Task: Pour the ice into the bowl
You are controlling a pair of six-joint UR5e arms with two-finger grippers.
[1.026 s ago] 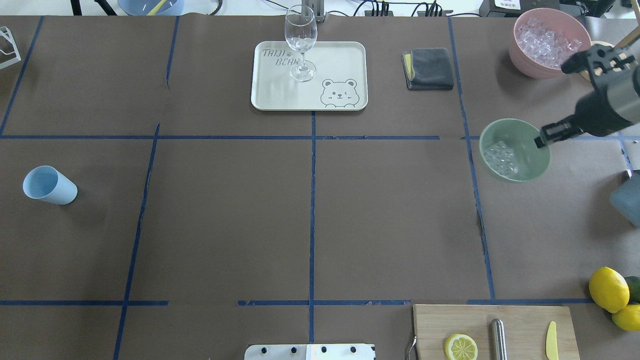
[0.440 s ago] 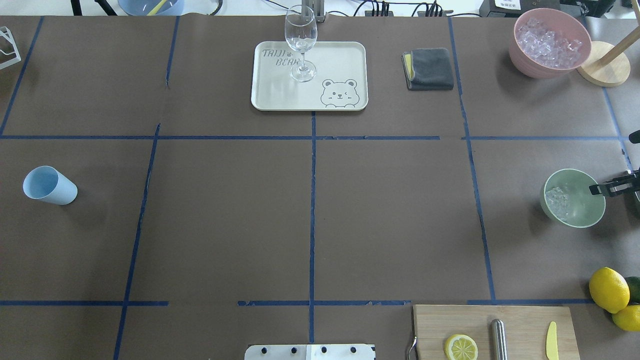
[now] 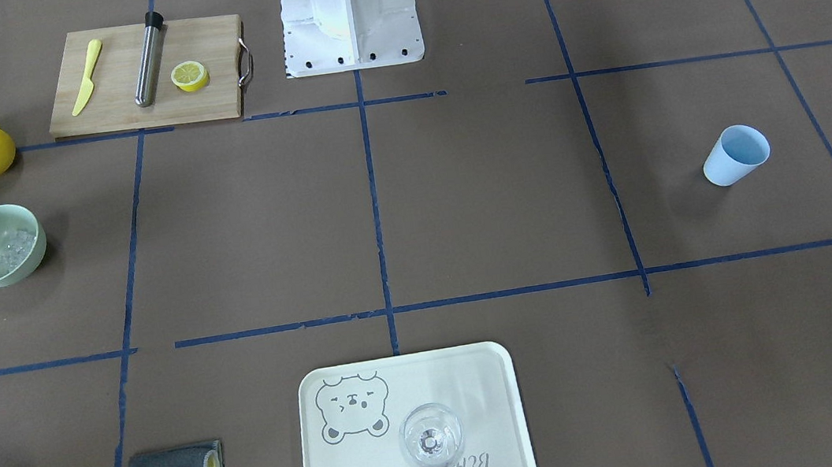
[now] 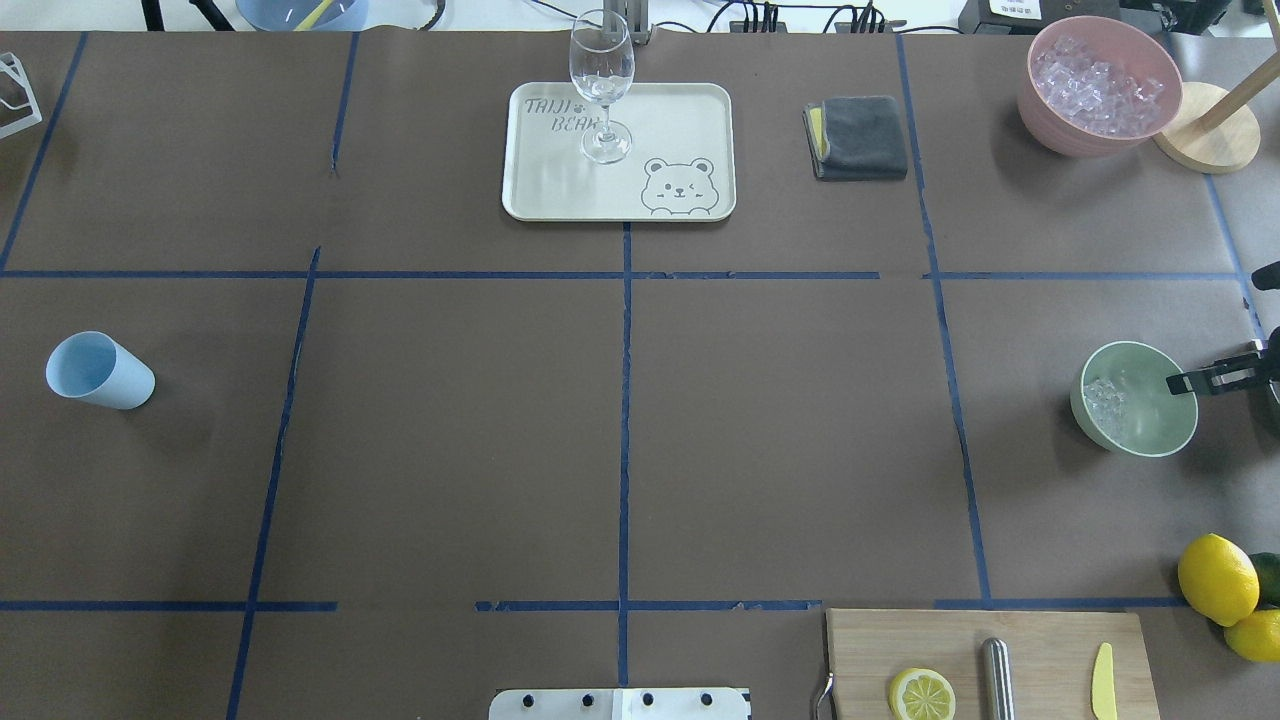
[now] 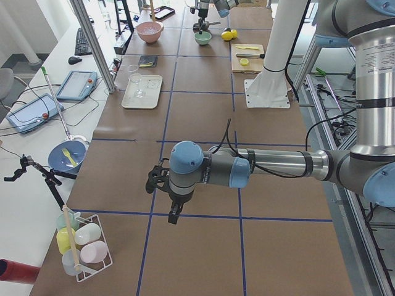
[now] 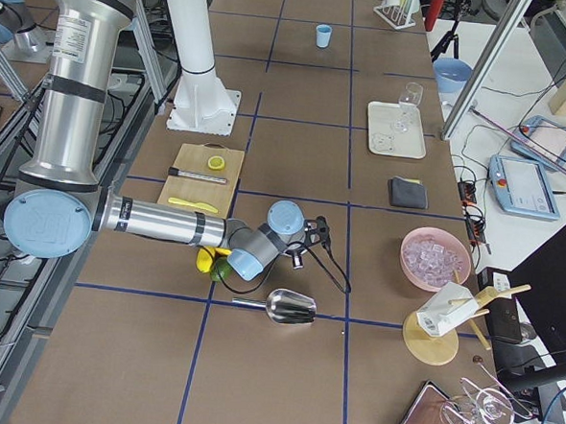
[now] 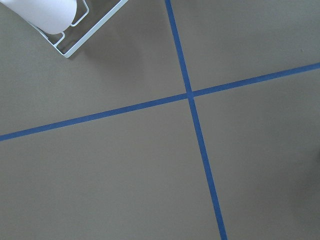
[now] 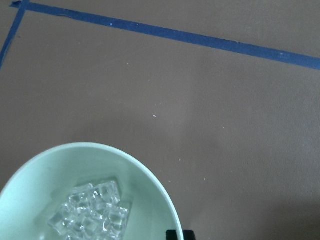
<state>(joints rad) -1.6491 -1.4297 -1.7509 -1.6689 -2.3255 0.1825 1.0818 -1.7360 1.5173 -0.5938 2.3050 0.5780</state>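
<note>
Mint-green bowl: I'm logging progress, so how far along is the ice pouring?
Done, it seems: a handful of ice already lies in the mint-green bowl. In hand: the right gripper pinches the bowl's rim on the side away from the ice. Left, probably: let go of the bowl and withdraw.

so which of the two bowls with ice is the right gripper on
The pale mint-green bowl with just a little ice; the right gripper pinches its rim. The pink bowl, heaped full, stands apart near the far edge.
</note>
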